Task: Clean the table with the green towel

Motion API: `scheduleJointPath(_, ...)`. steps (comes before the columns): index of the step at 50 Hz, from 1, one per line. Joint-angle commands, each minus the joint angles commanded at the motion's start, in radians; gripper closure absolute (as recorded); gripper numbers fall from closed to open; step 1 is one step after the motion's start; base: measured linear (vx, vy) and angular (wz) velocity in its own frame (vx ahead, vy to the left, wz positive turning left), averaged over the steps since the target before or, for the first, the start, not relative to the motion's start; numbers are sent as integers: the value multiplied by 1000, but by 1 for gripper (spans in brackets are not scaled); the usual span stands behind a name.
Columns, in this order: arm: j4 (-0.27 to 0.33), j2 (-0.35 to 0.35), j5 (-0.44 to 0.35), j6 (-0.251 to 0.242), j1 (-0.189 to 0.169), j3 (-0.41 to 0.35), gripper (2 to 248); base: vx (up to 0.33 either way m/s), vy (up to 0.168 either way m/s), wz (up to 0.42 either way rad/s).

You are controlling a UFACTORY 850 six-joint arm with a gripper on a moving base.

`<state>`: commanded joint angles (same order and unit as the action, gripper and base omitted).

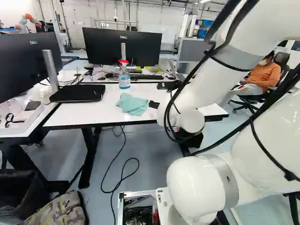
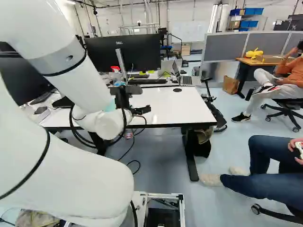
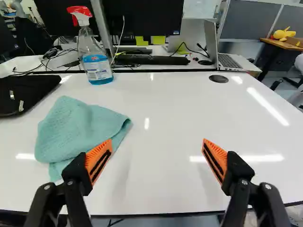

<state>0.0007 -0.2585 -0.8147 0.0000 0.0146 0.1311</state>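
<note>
Green towel | rumpled on white surface | pincer wide, 2 orange pads well apart, 1 near towel | spray bottle beyond towel: blue-and-white printed label | monitor behind: white brand mark

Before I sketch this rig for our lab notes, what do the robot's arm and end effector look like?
The arm is white, with thick rounded segments, grey bands near its joints and black cables strapped along it. The end effector is black, with two fingers carrying orange, ribbed, wedge-shaped pads with black strips.
</note>
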Motion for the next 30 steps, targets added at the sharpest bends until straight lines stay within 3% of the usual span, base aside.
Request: scheduleJointPath(30, -1, -21, -58, 0, -15, -44, 3, 0, 0, 0)
